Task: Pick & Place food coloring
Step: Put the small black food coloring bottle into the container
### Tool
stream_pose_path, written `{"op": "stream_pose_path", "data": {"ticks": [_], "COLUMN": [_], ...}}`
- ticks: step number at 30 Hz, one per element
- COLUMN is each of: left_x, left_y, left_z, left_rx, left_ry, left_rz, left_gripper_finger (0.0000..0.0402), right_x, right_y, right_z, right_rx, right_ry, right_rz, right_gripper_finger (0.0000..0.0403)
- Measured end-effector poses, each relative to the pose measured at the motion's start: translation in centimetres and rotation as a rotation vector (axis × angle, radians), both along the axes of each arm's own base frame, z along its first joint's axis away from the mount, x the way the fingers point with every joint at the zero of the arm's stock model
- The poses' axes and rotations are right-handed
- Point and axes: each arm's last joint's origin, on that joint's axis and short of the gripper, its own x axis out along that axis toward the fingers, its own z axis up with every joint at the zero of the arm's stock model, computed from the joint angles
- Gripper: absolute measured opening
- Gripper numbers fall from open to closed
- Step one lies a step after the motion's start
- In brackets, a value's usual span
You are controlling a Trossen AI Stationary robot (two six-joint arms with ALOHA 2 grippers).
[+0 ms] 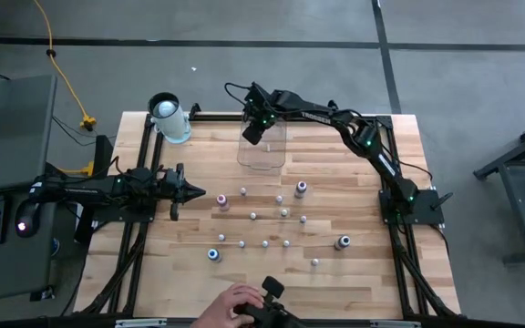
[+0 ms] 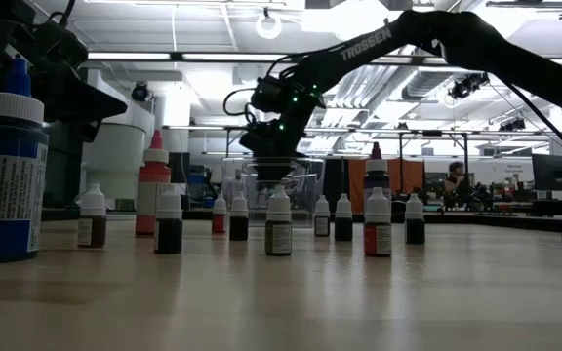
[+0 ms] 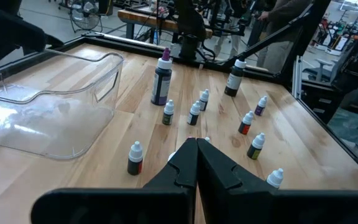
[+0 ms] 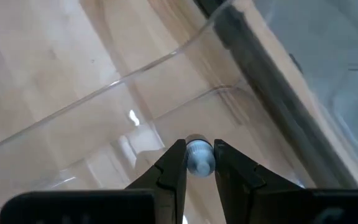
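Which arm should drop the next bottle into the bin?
Right. The right gripper already pinches a bottle over the clear bin. The left gripper is shut, empty, off at the table's left side.

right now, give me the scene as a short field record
right end effector: over the clear bin, shut on a small food coloring bottle
left end effector: shut, empty, at the table's left side
bottles left: many standing on the wooden table
white cylinder: far left corner
person's hand: near edge
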Motion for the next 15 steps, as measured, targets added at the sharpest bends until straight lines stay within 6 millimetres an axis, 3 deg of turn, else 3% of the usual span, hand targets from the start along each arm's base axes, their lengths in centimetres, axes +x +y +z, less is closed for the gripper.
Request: {"op": "stream_pose_path", "data": {"ticks": [6, 15], "left_x": [0.0, 0.0], "left_y": [0.0, 0.0], "left_z": [0.0, 0.0], "left_rx": [0.0, 0.0], "left_ry": [0.0, 0.0], "left_rz": [0.0, 0.0], "left_gripper_finger": [0.0001, 0.0001], "right_x": [0.0, 0.4], "right_y": [-0.1, -0.1], "right_z": [0.0, -1.8], "right_rx": [0.004, 0.085], "right_ry": [-0.01, -0.011], "right_rz": [0.003, -0.049], "right_gripper_finger": [0.0067, 0.0066]}}
